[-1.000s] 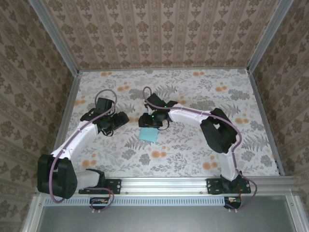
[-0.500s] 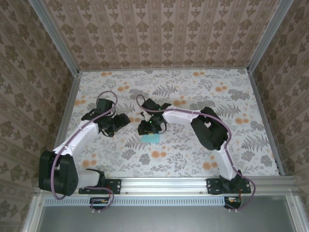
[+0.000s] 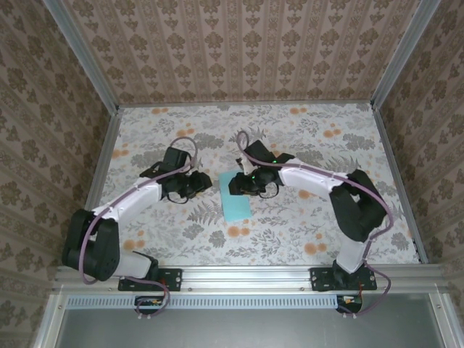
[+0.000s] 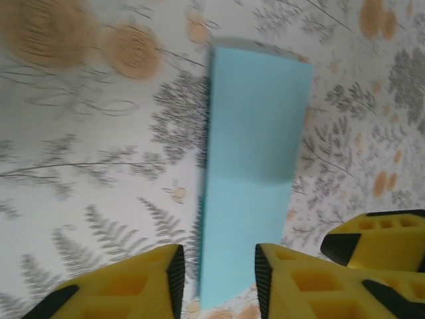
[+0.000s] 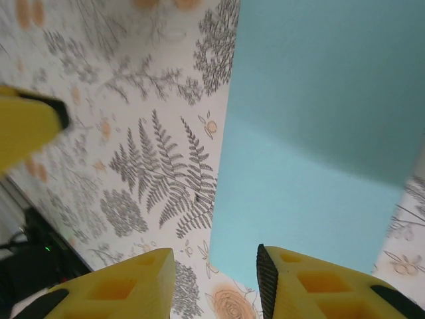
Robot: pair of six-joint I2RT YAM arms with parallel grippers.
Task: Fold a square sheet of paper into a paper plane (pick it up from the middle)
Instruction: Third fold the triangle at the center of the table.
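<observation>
Folding looks barely begun: square sheet of paper (image 3: 235,201) lies oblong on the worktop (image 3: 312,130), no dart yet; right claw over it, left claw (image 4: 216,256) off to its left.

Square sheet of paper (image 3: 235,197): plain light turquoise, reads as a narrow rectangle. Lies on the floral surface (image 3: 312,138) near its middle, long side running near-to-far, slightly tilted. Shade break crosses it midway.

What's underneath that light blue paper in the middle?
The paper lies over the flowered tabletop, whose pattern shows all round its edges. The patch directly beneath is covered, so anything thin there cannot be seen.
</observation>
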